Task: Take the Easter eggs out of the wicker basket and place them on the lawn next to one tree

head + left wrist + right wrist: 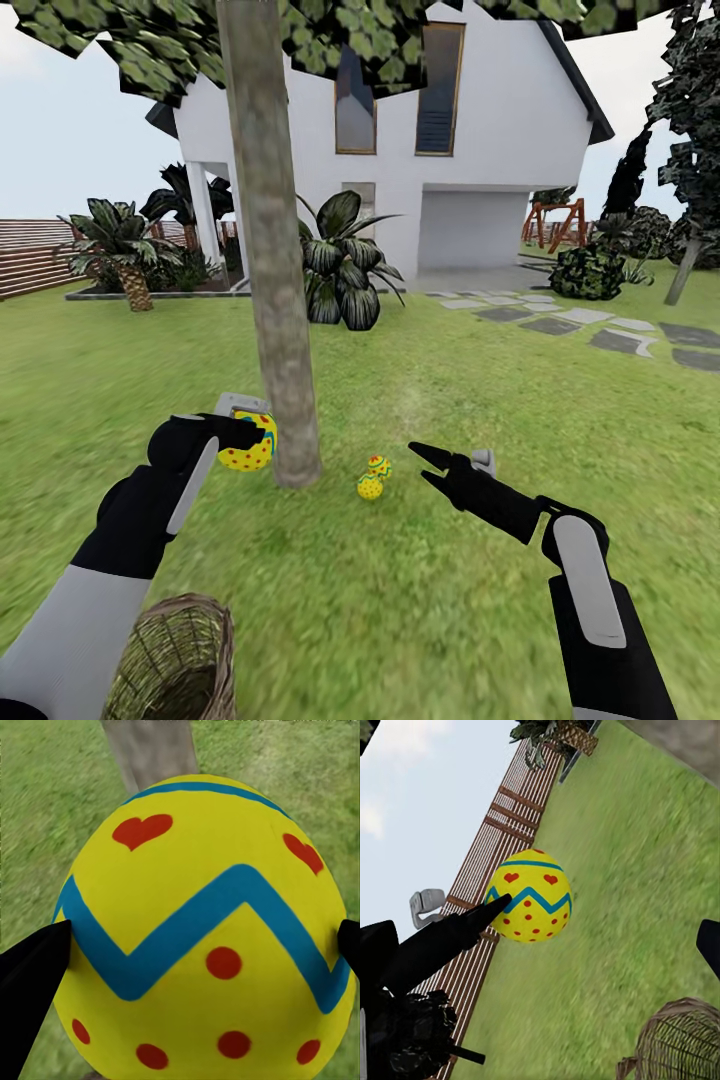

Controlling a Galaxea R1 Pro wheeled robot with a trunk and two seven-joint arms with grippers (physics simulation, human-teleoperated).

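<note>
My left gripper (257, 432) is shut on a yellow Easter egg (244, 458) with blue zigzag bands, held above the lawn (420, 590) right beside the tree's pale trunk (272, 300). Up close, the egg (202, 937) sits between the black fingers (30, 979), with the trunk (150, 750) just behind. Two more eggs (373, 478) lie touching on the grass just right of the trunk's base. My right gripper (420, 460) hangs open and empty just right of them. The wicker basket (175, 655) stands near my left forearm; its visible inside looks empty. The right wrist view shows the held egg (529, 898) and the basket (682, 1042).
A white house (470, 180) stands behind the tree, with dark broad-leaved plants (340, 265) at its wall. Grey stepping stones (560, 325) cross the grass at the right. A slatted wooden fence (30, 255) runs along the left. Open grass surrounds the trunk.
</note>
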